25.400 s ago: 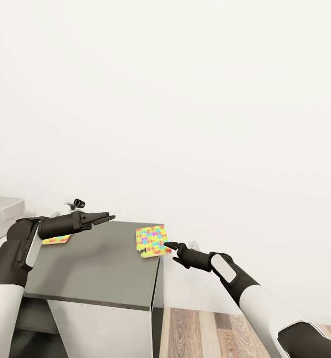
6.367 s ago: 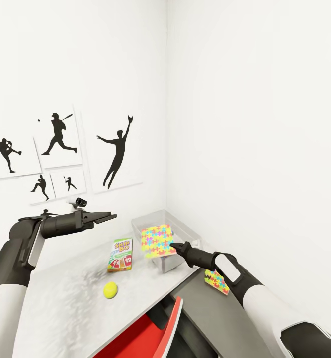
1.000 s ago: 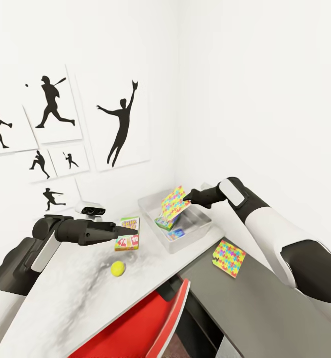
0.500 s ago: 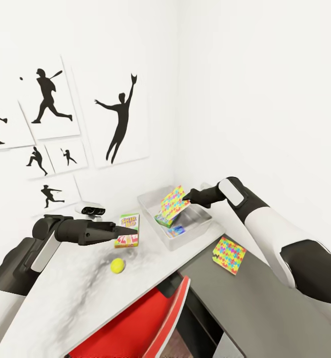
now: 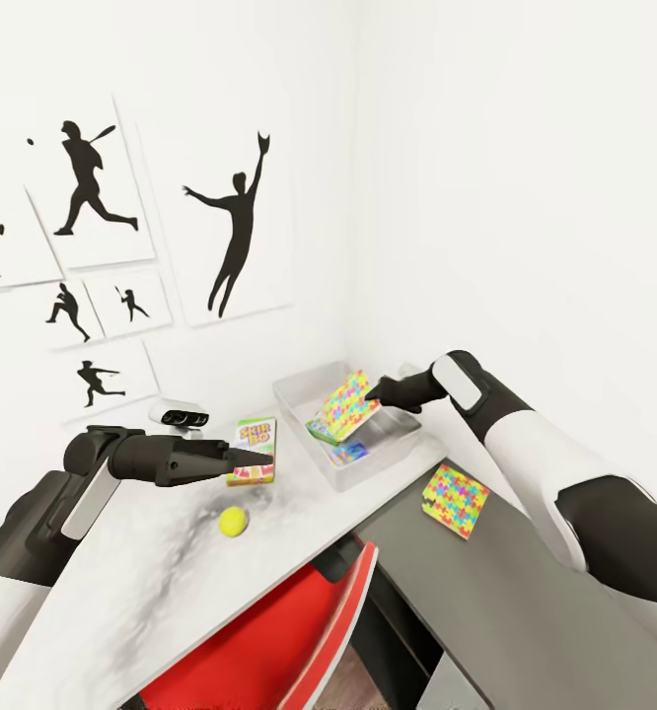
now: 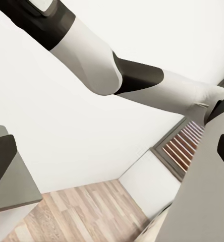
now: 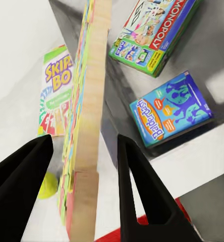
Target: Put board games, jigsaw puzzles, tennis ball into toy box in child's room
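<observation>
While my right gripper [image 5: 371, 398] pinches the thin, stiff multicoloured jigsaw sheet [image 5: 345, 405] by its 3 o'clock edge over the pale grey tray [image 5: 304, 393], it seems light; my left gripper [image 5: 238, 458] looks wide open and empty.

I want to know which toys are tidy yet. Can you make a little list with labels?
In the toy box: Monopoly game, blue game
Right hand: holding a jigsaw puzzle tilted over the box
Left hand: empty, fingers wide apart above the table
Still out: Skip-Bo game, tennis ball, second puzzle on the dark desk top
</observation>
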